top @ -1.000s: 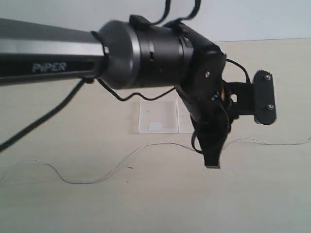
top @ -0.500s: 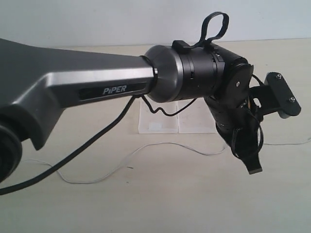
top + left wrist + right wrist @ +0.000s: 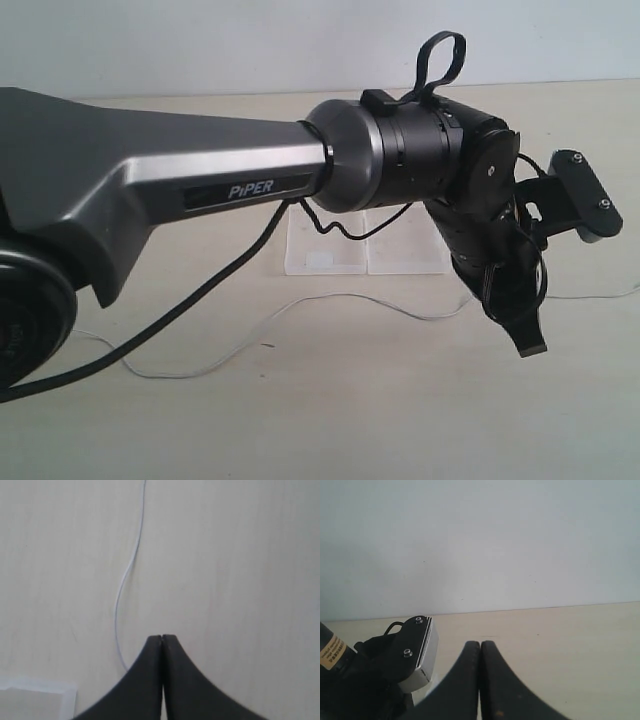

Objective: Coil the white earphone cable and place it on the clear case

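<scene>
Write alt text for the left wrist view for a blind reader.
The left gripper is shut with nothing between its tips, above a pale table. A thin white earphone cable winds across it and disappears behind the gripper; a corner of the clear case shows nearby.

The left arm (image 3: pixel 200 170) reaches from the left across the middle above the table (image 3: pixel 350 420), and its left gripper (image 3: pixel 528 345) hangs on the right side. The case (image 3: pixel 330 255) lies on the table near the middle, behind the arm and partly hidden by it. The earphone cable (image 3: pixel 345 294) lies stretched across the table from left to right, in front of the case and apart from it, passing behind the left gripper. In the right wrist view the right gripper (image 3: pixel 480 645) sits beside the left arm's wrist.
</scene>
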`<state>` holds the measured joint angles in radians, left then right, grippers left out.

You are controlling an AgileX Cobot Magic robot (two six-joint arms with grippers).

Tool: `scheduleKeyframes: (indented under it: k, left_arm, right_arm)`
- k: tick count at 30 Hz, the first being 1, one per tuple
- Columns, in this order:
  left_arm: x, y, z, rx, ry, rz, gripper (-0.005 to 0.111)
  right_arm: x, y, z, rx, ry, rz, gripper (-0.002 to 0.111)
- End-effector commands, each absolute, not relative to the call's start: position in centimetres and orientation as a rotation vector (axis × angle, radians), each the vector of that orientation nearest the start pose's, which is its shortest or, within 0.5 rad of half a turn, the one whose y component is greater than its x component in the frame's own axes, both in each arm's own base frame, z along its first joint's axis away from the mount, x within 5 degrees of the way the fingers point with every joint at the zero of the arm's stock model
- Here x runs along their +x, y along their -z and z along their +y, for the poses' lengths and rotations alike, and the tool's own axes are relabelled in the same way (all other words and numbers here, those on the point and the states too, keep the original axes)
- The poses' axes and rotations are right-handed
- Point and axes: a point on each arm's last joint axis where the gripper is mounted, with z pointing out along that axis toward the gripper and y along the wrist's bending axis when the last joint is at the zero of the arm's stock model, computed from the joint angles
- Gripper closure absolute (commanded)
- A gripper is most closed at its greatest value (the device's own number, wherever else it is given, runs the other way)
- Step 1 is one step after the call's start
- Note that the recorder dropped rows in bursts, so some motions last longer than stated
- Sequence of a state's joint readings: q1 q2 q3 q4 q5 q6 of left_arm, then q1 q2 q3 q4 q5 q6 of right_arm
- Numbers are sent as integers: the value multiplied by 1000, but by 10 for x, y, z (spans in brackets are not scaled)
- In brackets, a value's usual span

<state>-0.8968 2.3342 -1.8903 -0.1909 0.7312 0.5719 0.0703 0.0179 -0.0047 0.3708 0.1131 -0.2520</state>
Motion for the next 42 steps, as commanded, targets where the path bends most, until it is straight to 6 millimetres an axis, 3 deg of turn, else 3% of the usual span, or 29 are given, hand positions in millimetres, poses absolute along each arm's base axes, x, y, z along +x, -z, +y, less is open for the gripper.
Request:
scheduleKeyframes:
  k: [1, 4, 7, 14, 21, 42]
  left_arm:
    - [309, -154, -406, 1669, 329, 2071, 92]
    - [310, -148, -407, 1675, 324, 2077, 71]
    - [312, -142, -407, 1682, 297, 2065, 61]
    - [321, -131, -405, 1644, 218, 2055, 61]
    - [332, -132, -403, 1597, 211, 2099, 61]
    - [344, -133, -412, 1736, 114, 2150, 61]
  right_arm:
    - [57, -203, 7, 2, -163, 1600, 108]
    - [57, -203, 7, 2, -163, 1600, 108]
    - [57, -203, 7, 2, -163, 1600, 108]
    - [57, -203, 7, 3, -165, 1600, 108]
    - [57, -203, 7, 3, -165, 1600, 108]
    - [57, -203, 7, 3, -165, 1600, 108]
